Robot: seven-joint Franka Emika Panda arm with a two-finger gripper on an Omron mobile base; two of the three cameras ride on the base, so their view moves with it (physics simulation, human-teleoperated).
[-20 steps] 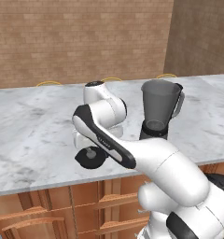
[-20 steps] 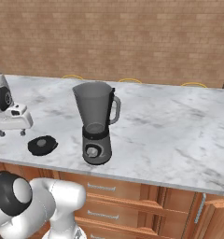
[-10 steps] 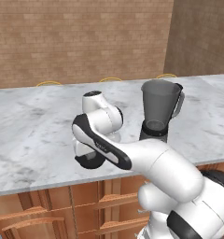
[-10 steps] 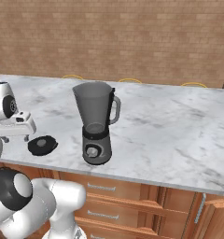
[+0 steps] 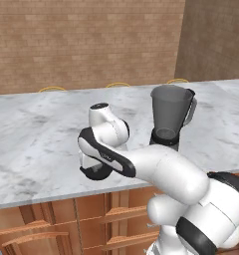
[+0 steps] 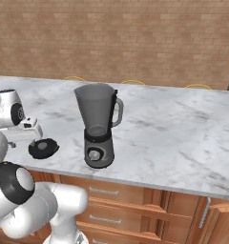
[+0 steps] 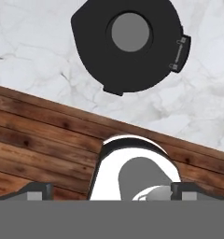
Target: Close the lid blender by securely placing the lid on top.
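A black lid (image 7: 130,44) with a grey centre knob is lying flat on the marble surface (image 6: 183,128) near its front edge, well apart from the blender (image 6: 98,126), which is standing open-topped to its right. The tool (image 6: 28,131) is hovering just above the lid, not touching it. Its fingertips (image 7: 37,189) are sitting spread wide apart.

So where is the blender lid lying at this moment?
The lid lies flat on the marble counter near its front edge, left of the blender in the right base view and apart from it. The hand view shows it from above.
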